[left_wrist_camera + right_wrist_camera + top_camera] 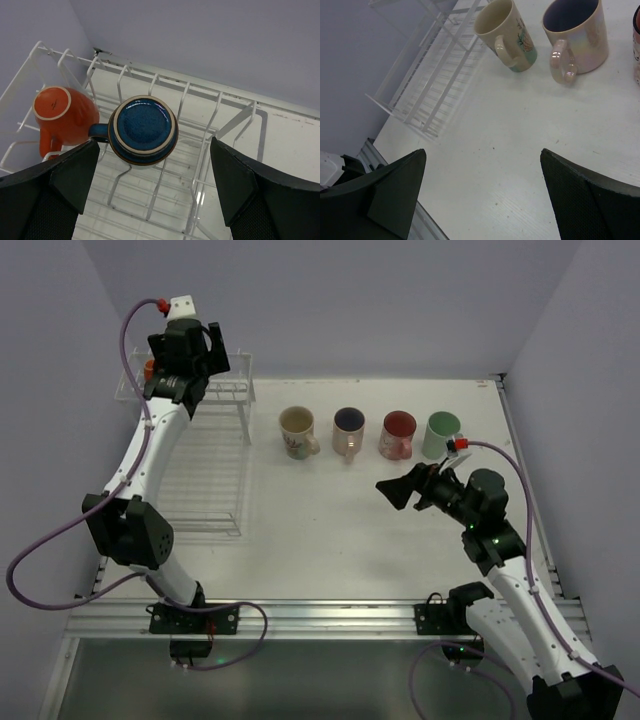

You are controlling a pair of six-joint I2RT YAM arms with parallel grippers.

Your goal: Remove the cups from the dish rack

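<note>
In the top view, the dish rack (205,475) is seen at nine o'clock on the table (330,530), with the left gripper (188,358) held over its raised shelf at eleven o'clock. The cream mug (297,430), purple-lined mug (349,430), pink mug (398,435) and light green mug (440,434) are lined upright from twelve to two o'clock, and the right gripper (398,490) is held just below them. In the left wrist view, the left gripper (156,167) is shown spread wide, pinching nothing, above the upturned dark blue mug (143,130) on the pegs, and the upturned orange mug (64,114) is seen just beside it at nine o'clock. In the right wrist view, the right gripper (482,182) is likewise shown spread, over bare table, with the cream mug (509,31) at twelve o'clock, the purple-lined mug (577,35) at one and the rack's lower tray at ten.
</note>
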